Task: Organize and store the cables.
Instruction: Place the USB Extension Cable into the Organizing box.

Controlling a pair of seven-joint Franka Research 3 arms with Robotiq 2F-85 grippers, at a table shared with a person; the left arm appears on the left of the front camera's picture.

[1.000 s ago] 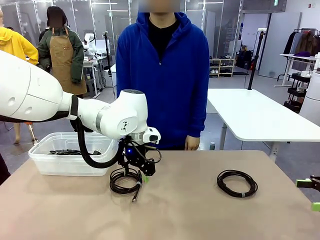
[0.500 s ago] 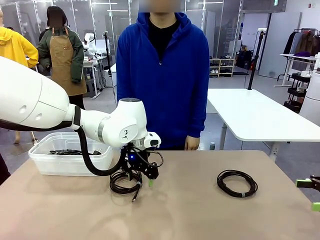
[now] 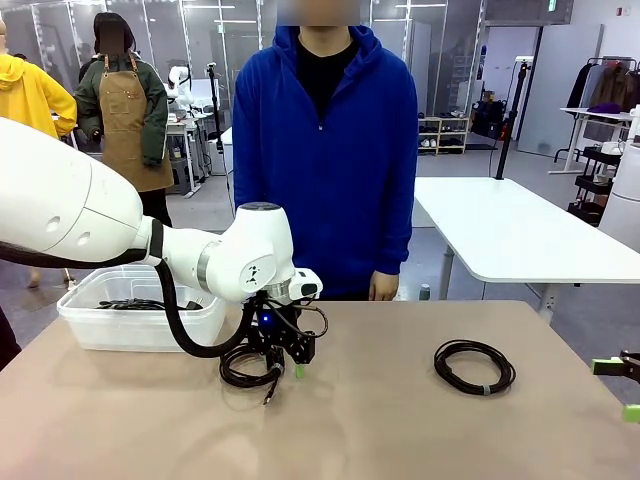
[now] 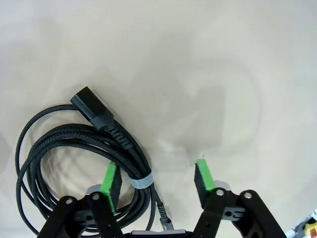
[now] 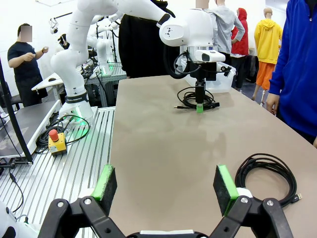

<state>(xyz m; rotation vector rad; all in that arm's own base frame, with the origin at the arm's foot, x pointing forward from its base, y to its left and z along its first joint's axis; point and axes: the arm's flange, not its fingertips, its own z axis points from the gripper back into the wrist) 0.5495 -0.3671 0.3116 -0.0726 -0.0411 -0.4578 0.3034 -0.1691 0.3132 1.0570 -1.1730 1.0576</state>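
**Pick-up of the first coiled cable.** The left gripper [image 4: 156, 173] stands low over the table [image 3: 400, 430] with its jaws apart. Its green pads [image 4: 110, 179] straddle the bound side of a coiled black power cord [image 4: 64, 133], just where a grey tie [image 4: 140, 181] cinches the strands. The cord's plug [image 4: 91, 111] lies on the coil's far edge. The coil rests flat on the table, just beside a clear plastic bin [image 3: 80, 325], which already holds another cable [image 3: 130, 304].

The right gripper [image 5: 166, 186] hangs idle, jaws apart, near a second coil [image 3: 474, 366] well over on the right.

The step in hand appears to be the grasp. The next move calls for closing on the tied bundle, lifting clear, and carrying the coil over the bin wall.
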